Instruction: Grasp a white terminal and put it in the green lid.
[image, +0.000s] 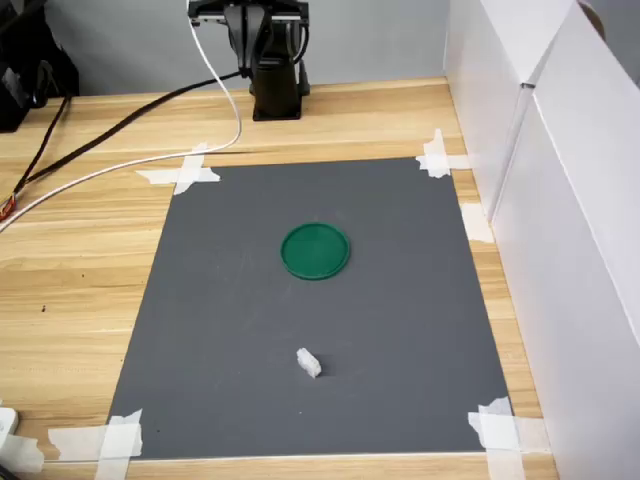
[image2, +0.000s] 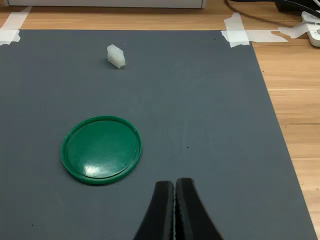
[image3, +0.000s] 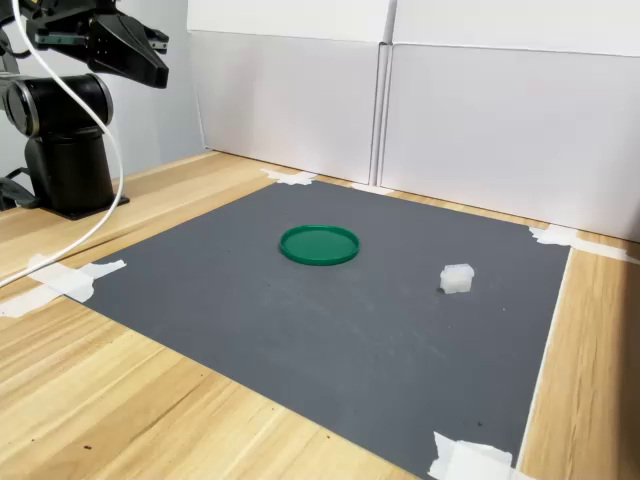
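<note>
First exterior view: one white terminal (image: 308, 362) lies on the grey mat (image: 400, 330), alone, below the one green lid (image: 316, 250) and well apart from it; its long axis runs diagonally, from upper left to lower right in the first exterior view. The arm's base (image: 275, 70) stands on the table (image: 70, 270) beyond the mat's far edge, so the terminal is far from it, with the lid between; the hand itself is at the top of the frame here. Tape strips hold four mat corners (four taped corners visible). Wrist view: the hand (image2: 175, 200) shows two black fingers pressed together, clenched on nothing. The lid (image2: 101, 149) lies flat well away from the fingertips, empty; the terminal (image2: 115, 56) sits beyond the lid, well apart from the hand, its long axis slanted across the picture. One lid, one terminal. Second exterior view: the hand (image3: 150, 55) hangs high above the table (image3: 150, 400) at the second exterior view's left, clear of everything. The lid (image3: 319, 244) rests mid-mat; the terminal (image3: 457, 278) lies to its right in the second exterior view, apart from it, farthest from the hand, its orientation hard to read here.
</note>
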